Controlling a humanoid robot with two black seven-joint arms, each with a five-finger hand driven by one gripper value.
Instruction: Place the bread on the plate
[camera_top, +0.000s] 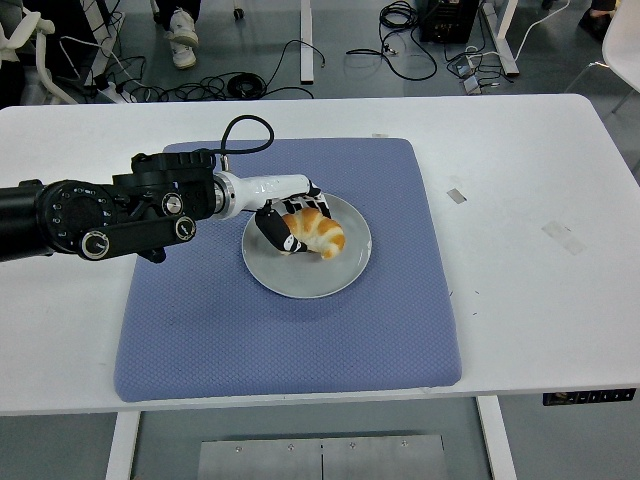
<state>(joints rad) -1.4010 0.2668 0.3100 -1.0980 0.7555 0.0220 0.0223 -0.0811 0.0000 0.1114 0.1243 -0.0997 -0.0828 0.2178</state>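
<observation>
One arm is at work in my view: the left arm (100, 215) reaches in from the left edge, low over the left part of the blue mat (290, 330). Its left hand (290, 215) sits at the far left part of the grey plate (320, 275), fingers curled around the bread (315, 232). I record the hand as closed on the bread; a dark thumb or finger (278, 232) wraps the near left side of the bread and striped fingers show at its far side.

The bread is a golden croissant. It lies within the plate's rim, about at the plate's centre. From this height I cannot tell whether it rests on the plate or is held just above it.

The plate lies on the mat, slightly far of the mat's middle. The mat lies on the white table (530, 300), covering its central area. A black cable (245, 128) loops up from the wrist over the far left corner of the mat.

Small tape marks (456, 195) lie on the bare table right of the mat. Beyond the far edge of the table I see floor cables and a person's shoe (183, 24).
</observation>
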